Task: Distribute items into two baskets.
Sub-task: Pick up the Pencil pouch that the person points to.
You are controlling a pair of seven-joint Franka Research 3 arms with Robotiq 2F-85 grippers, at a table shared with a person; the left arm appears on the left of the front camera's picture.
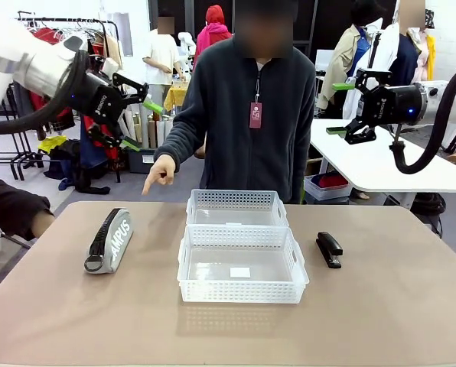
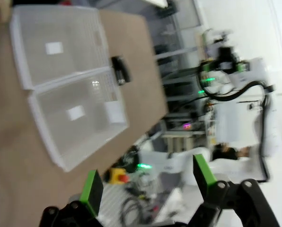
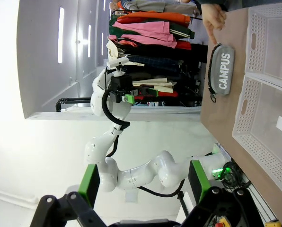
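- Left gripper (image 1: pixel 141 125) hung high over the table's left side, green pads spread wide, nothing between them. Right gripper (image 1: pixel 340 108) was raised at the right, jaws equally wide, empty.
- Below the left arm, a grey fabric zip pouch (image 1: pixel 109 241) lettered "CAMPUS" lay flat on the brown tabletop (image 1: pixel 381 321), apart from the baskets.
- A small black stapler (image 1: pixel 329 249) lay just right of the near basket (image 1: pixel 243 294).
- The two rectangular translucent white plastic baskets with lattice sides sat mid-table, the far basket (image 1: pixel 236 197) against the near one, neither holding an item.
- A person's hand (image 1: pixel 161 172) pointed down near the pouch's far end.
- Judgement: sorting not begun. The next move likely calls for the left arm to descend and close across the pouch's narrow width.
- Left wrist view was motion-blurred, the stapler a dark smudge. Which basket takes which item could not be told.
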